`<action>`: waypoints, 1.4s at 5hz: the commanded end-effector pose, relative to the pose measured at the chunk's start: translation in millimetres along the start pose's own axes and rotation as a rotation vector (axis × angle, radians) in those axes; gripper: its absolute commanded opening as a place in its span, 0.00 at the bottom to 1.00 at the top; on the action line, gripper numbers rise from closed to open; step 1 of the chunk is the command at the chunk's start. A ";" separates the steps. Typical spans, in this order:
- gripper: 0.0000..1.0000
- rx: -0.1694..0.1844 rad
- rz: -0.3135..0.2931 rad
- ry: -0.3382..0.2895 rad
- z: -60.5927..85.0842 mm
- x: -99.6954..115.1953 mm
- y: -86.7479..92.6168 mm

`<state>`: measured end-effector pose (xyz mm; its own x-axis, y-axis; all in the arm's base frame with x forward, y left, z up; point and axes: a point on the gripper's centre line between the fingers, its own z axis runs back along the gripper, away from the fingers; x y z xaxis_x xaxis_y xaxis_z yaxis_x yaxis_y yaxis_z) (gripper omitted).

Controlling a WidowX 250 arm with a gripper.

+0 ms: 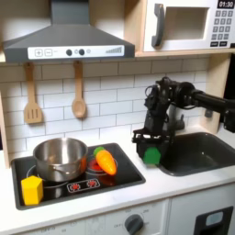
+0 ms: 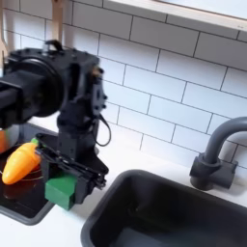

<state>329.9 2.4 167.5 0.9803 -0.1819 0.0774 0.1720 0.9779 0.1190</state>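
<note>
Beside the sink (image 1: 207, 151), the end effector (image 2: 66, 183) pinches one green block (image 2: 61, 192); one carrot (image 1: 106, 162) nearby.

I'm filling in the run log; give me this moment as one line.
gripper: shut on green block | block: lifted off counter | beside: sink, carrot

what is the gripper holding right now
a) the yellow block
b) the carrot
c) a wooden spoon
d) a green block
d: the gripper is shut on the green block, held above the counter between the stove and the sink, while the carrot lies on the stove.
</note>
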 end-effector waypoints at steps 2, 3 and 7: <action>0.00 0.035 0.040 -0.047 14.8 2.8 7.4; 0.00 0.015 0.061 -0.045 22.3 2.3 12.1; 0.00 -0.044 0.122 -0.078 47.8 0.6 28.6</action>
<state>332.1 25.9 216.7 0.9849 -0.0651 0.1603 0.0560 0.9966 0.0607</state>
